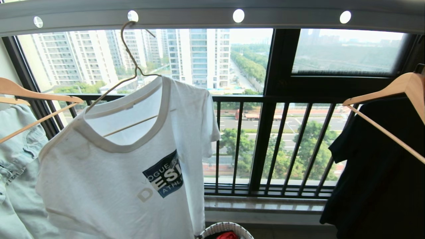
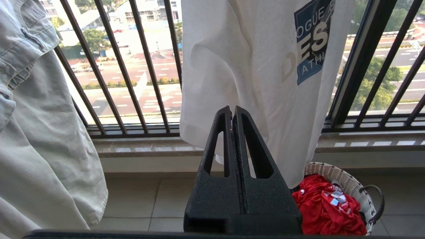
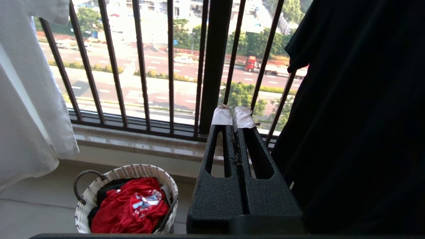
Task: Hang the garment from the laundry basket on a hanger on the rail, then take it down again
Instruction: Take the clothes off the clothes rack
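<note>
The white T-shirt garment (image 1: 126, 186) with its navy chest graphic hangs on the thin wire hanger (image 1: 131, 63), whose hook sits in a hole of the grey rail (image 1: 212, 15). The same garment (image 2: 259, 66) fills the middle of the left wrist view, and its edge (image 3: 26, 99) shows in the right wrist view. The laundry basket (image 3: 127, 171) stands on the floor below it, holding a red garment; its rim (image 1: 225, 227) peeks in at the head view's bottom and its wall (image 2: 348, 181) is beside the shirt hem. My left gripper (image 2: 232, 109) is shut and empty, low before the shirt. My right gripper (image 3: 232, 114) is shut and empty too.
A pale denim piece (image 1: 16, 166) hangs on a wooden hanger (image 1: 36, 94) at the left. A black garment (image 1: 382, 166) hangs on another wooden hanger (image 1: 391, 89) at the right. The black barred window railing (image 1: 265, 99) and stone sill (image 1: 262, 204) close off the far side.
</note>
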Tool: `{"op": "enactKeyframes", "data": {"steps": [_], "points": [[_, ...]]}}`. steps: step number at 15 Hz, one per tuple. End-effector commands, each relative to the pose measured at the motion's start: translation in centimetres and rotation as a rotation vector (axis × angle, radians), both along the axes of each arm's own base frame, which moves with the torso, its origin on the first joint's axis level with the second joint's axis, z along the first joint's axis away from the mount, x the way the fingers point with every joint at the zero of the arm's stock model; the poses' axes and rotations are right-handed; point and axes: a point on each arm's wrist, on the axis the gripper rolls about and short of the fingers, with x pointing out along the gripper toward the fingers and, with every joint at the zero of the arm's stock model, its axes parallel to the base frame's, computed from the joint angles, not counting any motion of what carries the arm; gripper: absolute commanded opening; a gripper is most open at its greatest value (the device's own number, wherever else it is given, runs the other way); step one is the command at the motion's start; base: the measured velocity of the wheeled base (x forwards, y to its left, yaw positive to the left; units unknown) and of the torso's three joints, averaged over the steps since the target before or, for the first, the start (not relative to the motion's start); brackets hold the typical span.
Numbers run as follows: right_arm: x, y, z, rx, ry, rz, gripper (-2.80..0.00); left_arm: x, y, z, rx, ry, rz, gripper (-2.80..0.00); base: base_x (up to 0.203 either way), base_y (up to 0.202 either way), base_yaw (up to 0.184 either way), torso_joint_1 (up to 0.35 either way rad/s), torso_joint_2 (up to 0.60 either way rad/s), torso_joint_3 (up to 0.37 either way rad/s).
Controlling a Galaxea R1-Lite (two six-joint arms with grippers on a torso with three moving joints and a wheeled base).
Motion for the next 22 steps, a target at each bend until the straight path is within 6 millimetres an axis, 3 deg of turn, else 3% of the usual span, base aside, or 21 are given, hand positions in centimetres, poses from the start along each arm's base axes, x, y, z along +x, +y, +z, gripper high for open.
{"op": "enactKeyframes", "data": {"steps": [1, 4, 6, 9, 12, 14, 17, 22], "points": [[0.0, 0.0, 0.0, 0.001, 0.002, 0.001, -2.80, -0.1, 0.0, 0.3, 0.012, -0.012, -0.001, -2.80, 0.000, 0.000, 0.000, 0.000, 0.00, 0.000], [0.0, 0.0, 0.0, 0.001, 0.002, 0.001, -2.80, -0.3, 0.0, 4.2, 0.012, -0.043, -0.009, -2.80, 0.000, 0.000, 0.000, 0.000, 0.00, 0.000], [0.0, 0.0, 0.0, 0.001, 0.002, 0.001, -2.80, 0.6, 0.0, 8.8, 0.014, -0.037, -0.037, -2.80, 0.000, 0.000, 0.000, 0.000, 0.00, 0.000], [0.0, 0.0, 0.0, 0.002, 0.002, 0.001, -2.80, 4.2, -0.2, 15.9, 0.016, -0.001, -0.093, -2.80, 0.000, 0.000, 0.000, 0.000, 0.00, 0.000], [0.0, 0.0, 0.0, 0.002, 0.002, 0.001, -2.80, 8.2, -0.8, 24.2, 0.016, -0.014, -0.153, -2.80, 0.000, 0.000, 0.000, 0.000, 0.00, 0.000], [0.0, 0.0, 0.0, 0.002, 0.004, 0.001, -2.80, 10.3, -1.2, 27.9, 0.015, 0.034, -0.257, -2.80, 0.000, 0.000, 0.000, 0.000, 0.00, 0.000], [0.0, 0.0, 0.0, 0.005, 0.003, 0.000, -2.80, 14.8, -1.9, 29.9, 0.019, 0.162, -0.365, -2.80, 0.000, 0.000, 0.000, 0.000, 0.00, 0.000], [0.0, 0.0, 0.0, 0.032, 0.003, -0.001, -2.80, 17.4, -0.2, 31.0, 0.016, 0.293, -0.416, -2.80, 0.000, 0.000, 0.000, 0.000, 0.00, 0.000]]}}
